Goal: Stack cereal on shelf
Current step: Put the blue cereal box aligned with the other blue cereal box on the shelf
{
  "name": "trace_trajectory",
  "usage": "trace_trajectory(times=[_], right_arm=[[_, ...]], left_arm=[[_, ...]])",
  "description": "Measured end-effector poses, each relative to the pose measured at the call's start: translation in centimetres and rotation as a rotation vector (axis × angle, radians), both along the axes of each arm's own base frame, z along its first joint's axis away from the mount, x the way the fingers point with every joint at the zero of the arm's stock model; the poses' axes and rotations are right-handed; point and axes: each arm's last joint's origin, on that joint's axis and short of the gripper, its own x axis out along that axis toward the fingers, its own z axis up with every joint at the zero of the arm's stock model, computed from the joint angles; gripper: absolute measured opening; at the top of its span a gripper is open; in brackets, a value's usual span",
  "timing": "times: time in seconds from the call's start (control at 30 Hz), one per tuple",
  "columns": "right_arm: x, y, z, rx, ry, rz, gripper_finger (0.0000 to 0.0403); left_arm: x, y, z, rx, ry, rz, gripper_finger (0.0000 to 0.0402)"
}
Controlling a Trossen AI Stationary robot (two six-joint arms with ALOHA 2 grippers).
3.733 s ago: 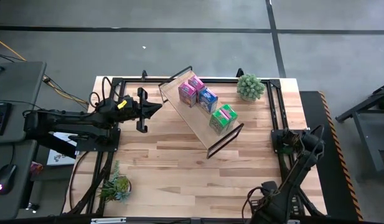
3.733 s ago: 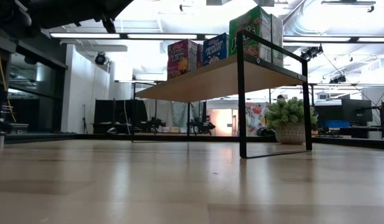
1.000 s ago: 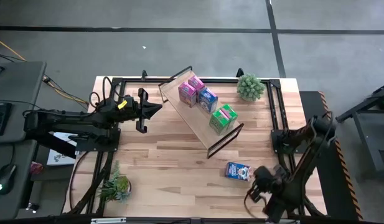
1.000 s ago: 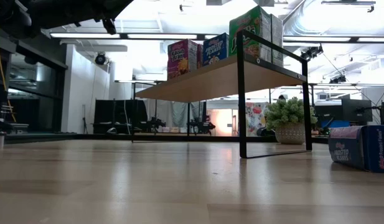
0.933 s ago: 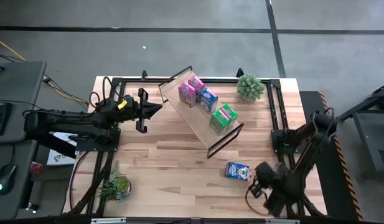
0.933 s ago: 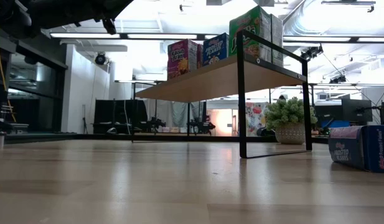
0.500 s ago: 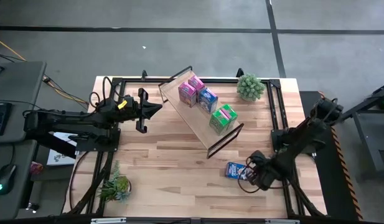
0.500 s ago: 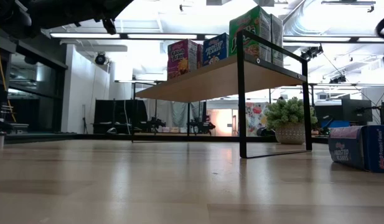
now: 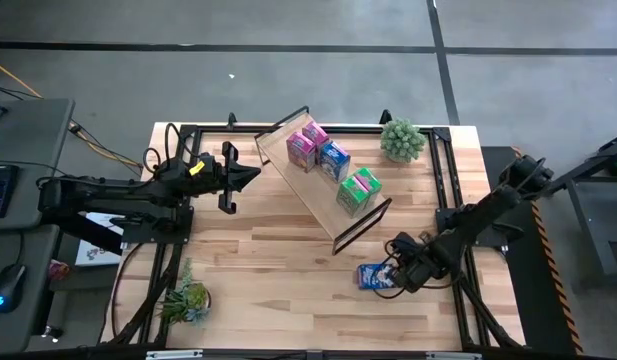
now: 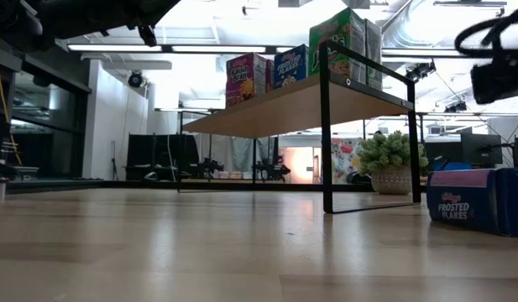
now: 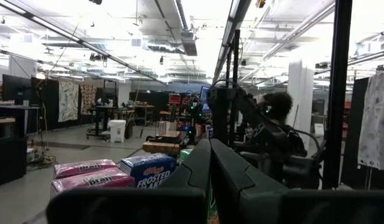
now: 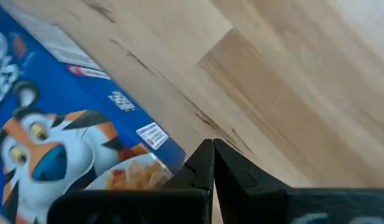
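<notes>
A blue cereal box [image 9: 372, 277] lies flat on the table near its right front, also in the low view [image 10: 473, 201]. My right gripper [image 9: 396, 276] is shut and tipped down at the box's right edge. The light-wood shelf [image 9: 323, 190] stands slantwise on black frame ends. On it stand two pink boxes [image 9: 306, 143], a blue box [image 9: 334, 160] and a green box [image 9: 359, 190]. My left gripper [image 9: 250, 175] is shut and held above the table, left of the shelf's far end. My right gripper [image 12: 212, 149] has its shut fingertips against the flat blue box's printed edge, near one corner [image 12: 173, 152]. The fingers come slanting down from the table's right side. The box lies flat on the table, printed face up.
A potted plant [image 9: 402, 140] stands at the far right corner and another [image 9: 186, 298] at the near left. Black frame rails [image 9: 443, 170] run along the table's sides. Bare plank table [image 9: 278, 270] lies between the shelf and the near edge.
My right gripper has swung from the table's near right corner toward the blue box, sinking and tipping further down, and has shut. The blue box has slid a little toward the table's left, staying flat.
</notes>
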Motion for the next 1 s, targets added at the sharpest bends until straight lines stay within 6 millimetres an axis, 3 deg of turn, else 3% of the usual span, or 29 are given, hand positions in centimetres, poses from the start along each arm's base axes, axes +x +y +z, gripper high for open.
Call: trace_trajectory(times=[0.13, 0.33, 0.53, 0.73, 1.0], right_arm=[[-1.3, -0.2, 1.4, -0.031, -0.043, 0.042, 0.0], [-4.8, -0.1, 3.9, -0.025, -0.144, 0.035, 0.0], [-6.6, 1.9, 5.4, 0.018, -0.456, 0.107, 0.0], [-7.0, 3.8, 3.9, -0.096, -0.561, 0.157, 0.0], [-6.1, 6.1, 0.0, -0.196, -0.532, 0.184, 0.0]], left_arm=[[0.0, 0.0, 0.0, -0.001, 0.003, 0.0, 0.0], [0.0, 0.0, -0.1, -0.001, 0.007, 0.0, 0.0], [0.0, 0.0, -0.1, -0.004, 0.014, -0.001, 0.0], [0.1, 0.0, -0.4, -0.01, 0.043, -0.001, 0.0], [0.2, 0.0, -0.5, -0.011, 0.049, -0.001, 0.0]])
